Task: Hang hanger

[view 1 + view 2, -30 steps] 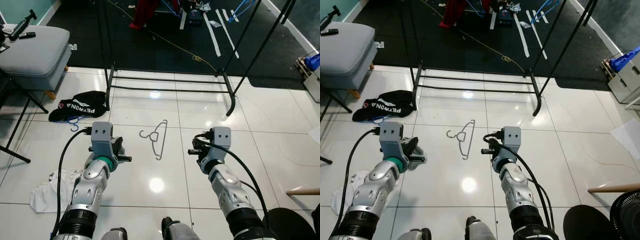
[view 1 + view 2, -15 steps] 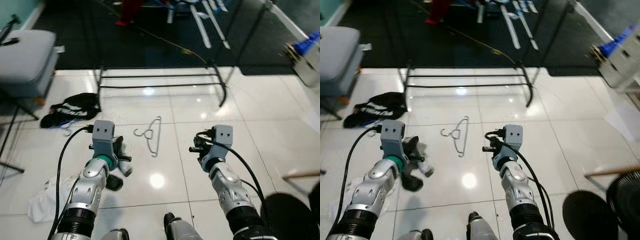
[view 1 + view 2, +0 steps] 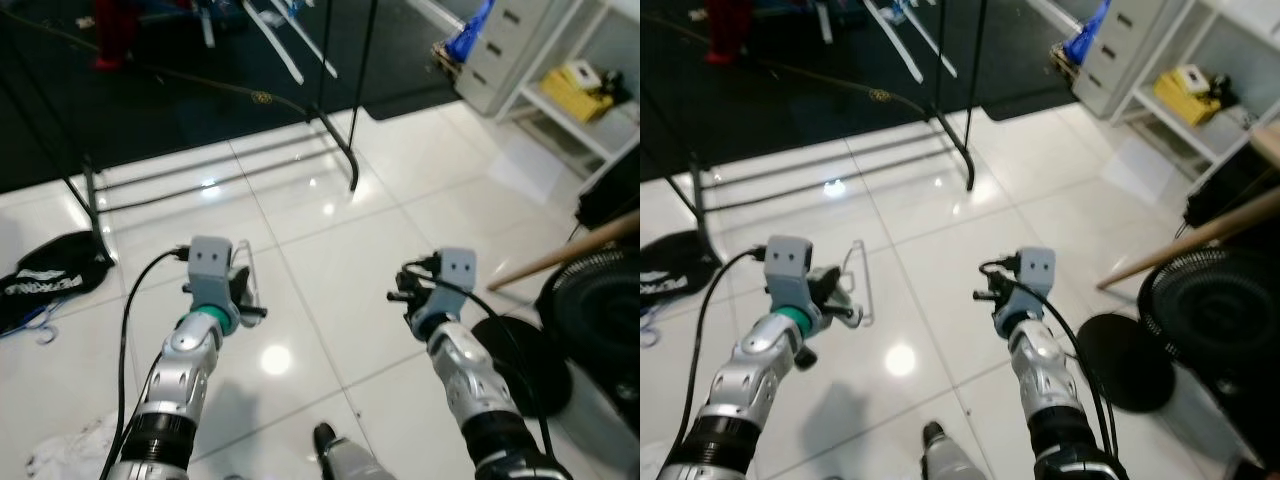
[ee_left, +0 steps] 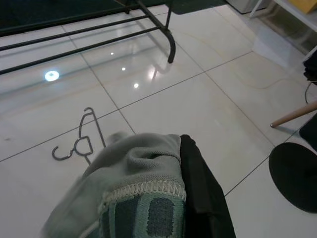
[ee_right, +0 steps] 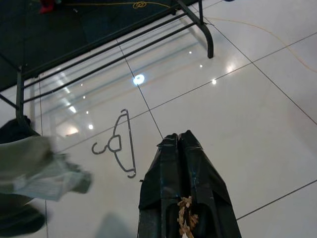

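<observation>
Two arms reach forward: right end effector point(image 5: 181, 148) pinched empty, left end effector point(image 4: 163, 193) gripping cloth point(image 4: 133, 168).

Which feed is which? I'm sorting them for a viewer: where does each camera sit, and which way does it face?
Left eye view: on the head, facing forward and down at the tiled floor and clothes rack; both silver arms show.
Right eye view: beside it, same scene; left gripper, right gripper.
Left wrist view: on the left wrist, looking past grey cloth at the hanger.
Right wrist view: on the right wrist, over shut jaws.
Shared: both wrist views show hanger and rack.
</observation>
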`<state>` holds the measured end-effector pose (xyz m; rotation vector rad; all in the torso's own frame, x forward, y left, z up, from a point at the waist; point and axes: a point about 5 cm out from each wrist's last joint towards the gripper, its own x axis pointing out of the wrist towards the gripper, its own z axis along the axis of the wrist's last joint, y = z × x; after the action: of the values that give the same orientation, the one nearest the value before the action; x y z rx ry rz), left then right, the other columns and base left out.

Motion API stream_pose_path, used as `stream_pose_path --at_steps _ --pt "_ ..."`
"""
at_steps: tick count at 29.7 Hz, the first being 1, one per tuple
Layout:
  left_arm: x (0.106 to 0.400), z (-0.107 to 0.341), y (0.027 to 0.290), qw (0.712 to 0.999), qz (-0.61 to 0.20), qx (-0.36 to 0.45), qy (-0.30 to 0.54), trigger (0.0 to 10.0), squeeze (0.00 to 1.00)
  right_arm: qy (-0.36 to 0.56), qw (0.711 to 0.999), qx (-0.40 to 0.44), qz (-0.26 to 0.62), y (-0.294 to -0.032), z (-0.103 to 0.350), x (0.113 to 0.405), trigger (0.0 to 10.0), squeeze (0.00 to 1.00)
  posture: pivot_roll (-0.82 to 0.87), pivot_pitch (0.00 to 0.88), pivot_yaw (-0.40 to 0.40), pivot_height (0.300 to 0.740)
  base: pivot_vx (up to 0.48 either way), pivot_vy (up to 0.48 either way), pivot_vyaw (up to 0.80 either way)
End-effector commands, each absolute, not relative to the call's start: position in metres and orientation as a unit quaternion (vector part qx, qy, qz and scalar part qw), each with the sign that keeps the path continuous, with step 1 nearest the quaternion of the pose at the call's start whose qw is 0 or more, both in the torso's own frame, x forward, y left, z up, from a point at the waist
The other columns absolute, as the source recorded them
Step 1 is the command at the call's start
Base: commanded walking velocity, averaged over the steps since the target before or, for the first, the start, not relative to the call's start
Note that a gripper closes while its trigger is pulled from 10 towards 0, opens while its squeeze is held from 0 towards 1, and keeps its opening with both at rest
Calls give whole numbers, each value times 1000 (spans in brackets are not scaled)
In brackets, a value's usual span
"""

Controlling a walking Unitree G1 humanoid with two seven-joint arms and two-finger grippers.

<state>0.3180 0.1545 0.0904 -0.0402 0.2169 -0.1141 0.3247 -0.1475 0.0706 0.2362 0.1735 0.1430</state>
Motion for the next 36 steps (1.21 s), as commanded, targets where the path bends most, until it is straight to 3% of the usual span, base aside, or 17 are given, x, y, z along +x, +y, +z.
stream_pose_path --at_steps 1,11,36 --pt "315 89 155 992 -56 -32 109 10000 0 103 985 120 69 -149 63 320 10000 0 -14 104 13 740 0 0 -800" --pt "316 93 159 994 -54 -31 93 10000 0 97 985 122 70 -150 65 322 10000 0 -16 104 9 740 0 0 -800" --pt "317 102 158 995 -59 -47 59 10000 0 74 989 101 85 -150 73 323 10000 0 -17 105 12 740 0 0 0"
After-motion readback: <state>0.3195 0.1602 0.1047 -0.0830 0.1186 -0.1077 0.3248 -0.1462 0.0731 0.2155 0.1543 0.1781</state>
